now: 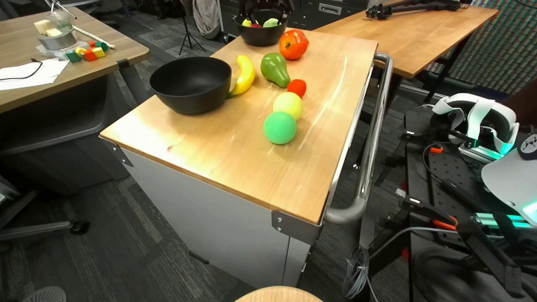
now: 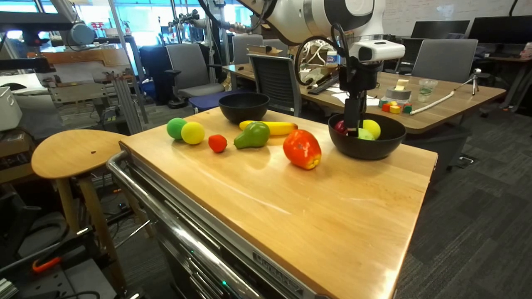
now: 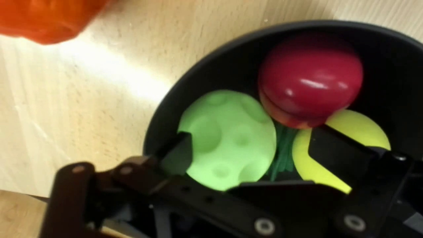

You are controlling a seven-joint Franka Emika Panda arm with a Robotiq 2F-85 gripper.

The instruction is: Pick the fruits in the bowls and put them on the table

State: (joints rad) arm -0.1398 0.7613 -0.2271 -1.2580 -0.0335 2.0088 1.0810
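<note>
A black gripper [image 3: 250, 145] is pointing down into a black bowl [image 2: 374, 150] of toy fruits, its jaws standing wide apart and holding nothing. A dimpled pale green fruit [image 3: 228, 138] is sitting between the fingertips, close to one and clearly short of the other, which is partly covering a yellow fruit [image 3: 360, 129] in the wrist view. Just beyond the jaws, in the same bowl, a glossy red fruit [image 3: 310, 79] is lying, and some dark green strands [image 3: 283, 150] are showing among the pieces, too hidden to name. The task is looking more than half done: six fruits are resting on the wooden table [image 2: 332, 216], with a red-orange fruit [image 2: 302, 149] nearest the jaws, then a green pear-shaped fruit [image 2: 254, 135] and a yellow banana [image 2: 280, 128], a small red fruit [image 2: 217, 143], and, well apart from the jaws, a yellow ball [image 2: 193, 133] beside a green ball [image 2: 175, 128]. The second bowl [image 1: 192, 102], standing past the banana from the jaws, is showing no fruit, so it is probably finished, while at least three fruits are waiting in the bowl at the jaws. In an exterior view the white arm [image 2: 291, 18] is reaching in from the top, its wrist bending so that the fingers are hanging straight down over the bowl's opening.
</note>
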